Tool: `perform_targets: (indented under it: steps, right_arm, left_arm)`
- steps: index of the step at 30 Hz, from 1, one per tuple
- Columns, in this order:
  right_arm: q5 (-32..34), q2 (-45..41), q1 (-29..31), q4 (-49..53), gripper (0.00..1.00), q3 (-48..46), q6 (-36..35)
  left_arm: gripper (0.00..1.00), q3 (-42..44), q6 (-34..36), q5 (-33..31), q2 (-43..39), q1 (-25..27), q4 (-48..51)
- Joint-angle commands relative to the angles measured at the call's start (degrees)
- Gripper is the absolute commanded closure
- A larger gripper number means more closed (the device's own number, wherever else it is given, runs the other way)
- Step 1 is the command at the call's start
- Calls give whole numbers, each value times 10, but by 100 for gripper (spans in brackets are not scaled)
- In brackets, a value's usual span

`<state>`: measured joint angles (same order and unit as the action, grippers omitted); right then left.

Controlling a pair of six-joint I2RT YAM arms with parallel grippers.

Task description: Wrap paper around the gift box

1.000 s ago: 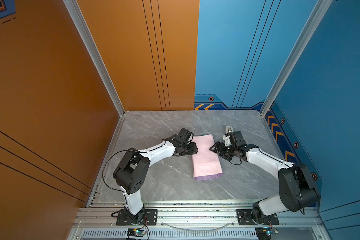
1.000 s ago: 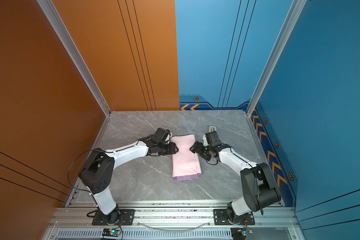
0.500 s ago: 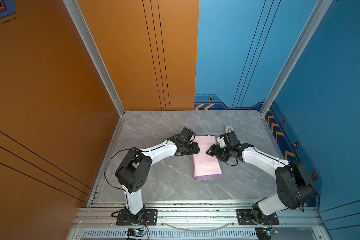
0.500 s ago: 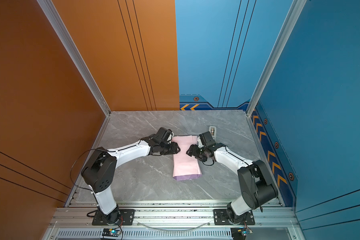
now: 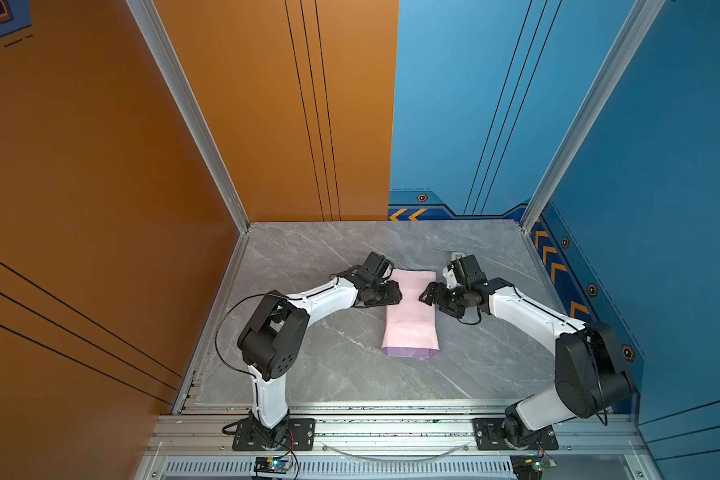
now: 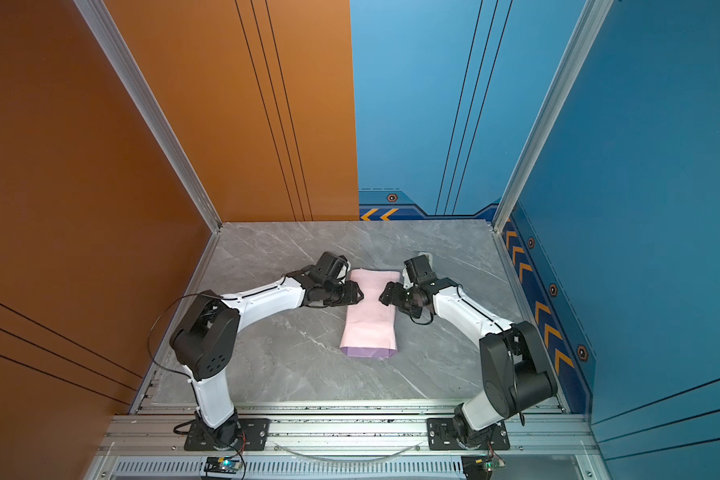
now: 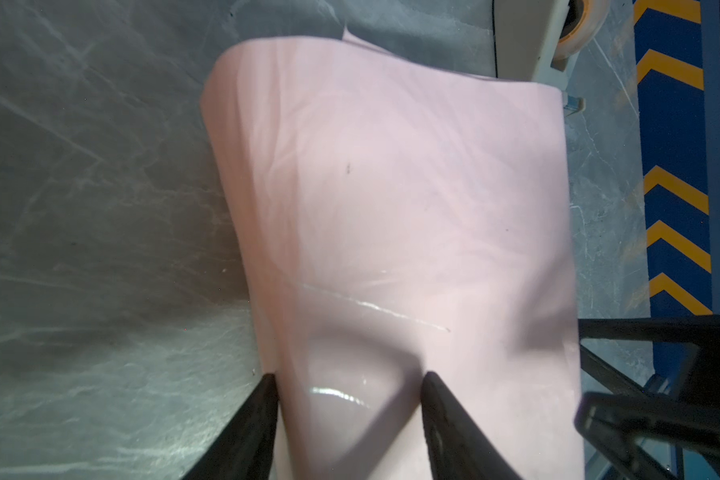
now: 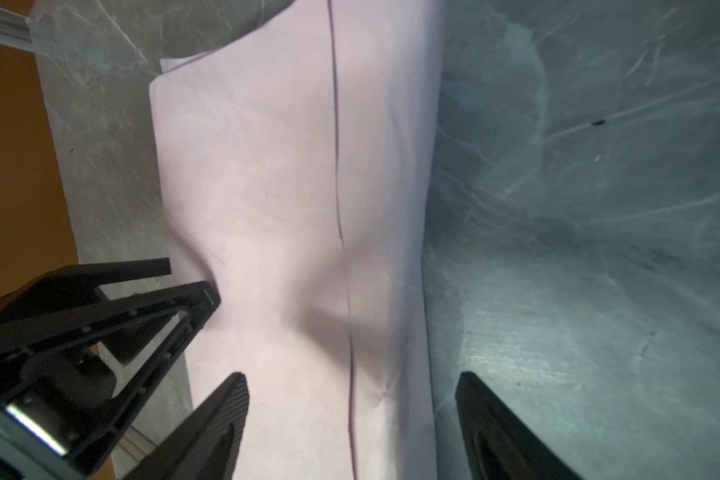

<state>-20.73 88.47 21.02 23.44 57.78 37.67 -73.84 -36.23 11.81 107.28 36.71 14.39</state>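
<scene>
The paper (image 5: pixel 410 324) lies folded into a long pale pink bundle mid-table, with a lilac strip showing at its near end, in both top views (image 6: pixel 368 324). The gift box is hidden. My left gripper (image 5: pixel 395 293) is low over the bundle's left edge. In the left wrist view it (image 7: pixel 350 380) is open, one finger at the paper's (image 7: pixel 412 187) edge and one on top. My right gripper (image 5: pixel 425 296) faces it from the right. It (image 8: pixel 350 384) is open and straddles the paper's (image 8: pixel 275 187) right edge.
A beige tape dispenser (image 5: pixel 456 254) stands on the grey marble table (image 5: pixel 329 365) just behind my right wrist, and also shows in the left wrist view (image 7: pixel 558 33). A shiny clear strip (image 7: pixel 375 309) lies on the paper. Walls enclose the left, back and right sides.
My right gripper is still over the paper's right edge, its jaws still open. The left gripper has edged slightly further over the paper.
</scene>
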Motion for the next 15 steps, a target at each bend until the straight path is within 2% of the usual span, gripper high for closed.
perform_targets:
  steps: [1, 4, 8, 12, 15]
  right_arm:
    - [-7, 28, 14, 32, 22, 28, -29]
    - [-2, 41, 26, 35, 26, 42, -30]
    - [44, 48, 47, 76, 27, 72, -47]
    - [106, 49, 68, 120, 19, 100, -57]
    - [124, 49, 75, 137, 18, 112, -64]
  left_arm:
    - [44, -9, 14, -11, 3, 1, 22]
    - [42, -12, 14, -10, -2, 6, 24]
    - [39, -17, 14, -14, -12, 12, 30]
    - [38, -17, 17, -21, -21, 18, 32]
    - [38, -16, 18, -28, -22, 20, 34]
